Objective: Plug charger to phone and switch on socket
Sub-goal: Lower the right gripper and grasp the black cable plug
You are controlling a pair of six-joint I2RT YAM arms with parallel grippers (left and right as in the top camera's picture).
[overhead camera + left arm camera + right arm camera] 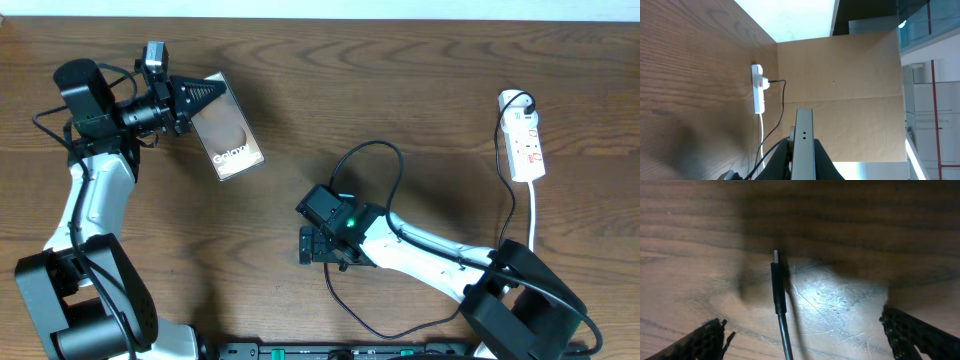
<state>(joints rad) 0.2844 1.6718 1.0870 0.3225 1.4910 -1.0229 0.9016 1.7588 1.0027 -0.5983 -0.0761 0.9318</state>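
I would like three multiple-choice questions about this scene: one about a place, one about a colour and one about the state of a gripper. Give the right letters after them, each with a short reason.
1. In the overhead view, where does the narrow white power strip lie on the brown wooden table?
A) at the left edge
B) in the middle
C) at the far right

2. What colour is the "Galaxy" lettering on the flat glossy beige-grey smartphone?
A) red
B) white
C) green

3. How is the right gripper?
A) open, with the thin black cable's plug tip lying on the table between its fingers
B) shut on the cable
C) shut on the smartphone

Answers:
1 C: the power strip sits by the right edge, apart from both arms.
2 B: the letters read pale white on the beige-grey face.
3 A: the right wrist view shows both fingers wide apart and the plug tip untouched.
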